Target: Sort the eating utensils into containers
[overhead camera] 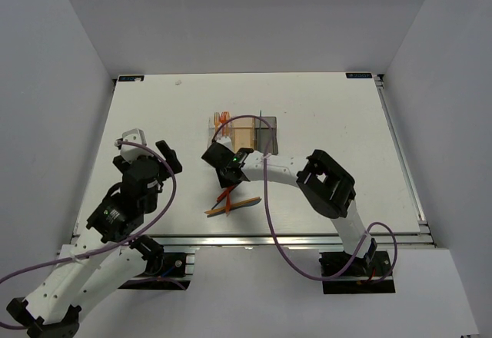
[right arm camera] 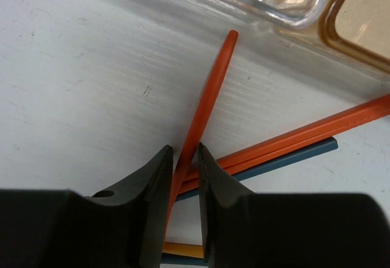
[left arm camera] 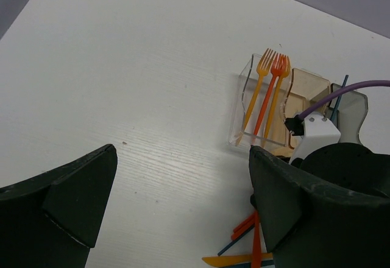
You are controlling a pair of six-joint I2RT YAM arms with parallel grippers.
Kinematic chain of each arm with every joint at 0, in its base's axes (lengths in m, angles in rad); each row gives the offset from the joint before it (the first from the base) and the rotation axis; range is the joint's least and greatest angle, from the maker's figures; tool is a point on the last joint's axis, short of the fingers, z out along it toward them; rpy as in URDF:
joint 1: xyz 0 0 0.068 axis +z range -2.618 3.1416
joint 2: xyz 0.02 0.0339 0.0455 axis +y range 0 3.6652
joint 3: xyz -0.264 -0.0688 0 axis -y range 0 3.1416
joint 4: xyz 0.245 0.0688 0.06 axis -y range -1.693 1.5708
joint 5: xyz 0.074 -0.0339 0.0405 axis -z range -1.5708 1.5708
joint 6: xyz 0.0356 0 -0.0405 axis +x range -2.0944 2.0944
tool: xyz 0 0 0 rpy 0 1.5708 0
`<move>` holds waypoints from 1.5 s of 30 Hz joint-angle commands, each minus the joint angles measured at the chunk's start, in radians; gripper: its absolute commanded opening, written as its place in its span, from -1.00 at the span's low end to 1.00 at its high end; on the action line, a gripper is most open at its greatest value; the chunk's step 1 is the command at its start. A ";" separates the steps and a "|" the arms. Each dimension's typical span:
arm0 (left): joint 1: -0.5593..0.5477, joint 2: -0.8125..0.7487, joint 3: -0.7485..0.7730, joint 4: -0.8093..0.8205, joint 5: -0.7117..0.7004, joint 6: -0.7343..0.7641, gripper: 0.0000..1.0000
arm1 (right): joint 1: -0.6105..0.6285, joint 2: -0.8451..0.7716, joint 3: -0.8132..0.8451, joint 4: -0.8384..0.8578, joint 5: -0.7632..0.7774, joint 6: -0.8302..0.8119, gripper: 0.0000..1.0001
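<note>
Right claw [right arm camera: 184, 158]: closing on orange utensil [right arm camera: 210, 97]
Left claw [left arm camera: 183, 152]: wide open, empty
Lift: straight up, avoiding the clear bin [right arm camera: 262, 6] wall

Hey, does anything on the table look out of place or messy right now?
Nothing looks damaged. Loose utensils lie crossed in a small heap near the clear bin, unsorted; the right tool is closing on one orange utensil from it. Three forks lean tidily inside that bin.
</note>
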 commanded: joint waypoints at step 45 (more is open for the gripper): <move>0.003 -0.061 -0.005 0.002 -0.013 0.011 0.96 | -0.216 -0.297 0.078 0.201 0.156 -0.036 -1.00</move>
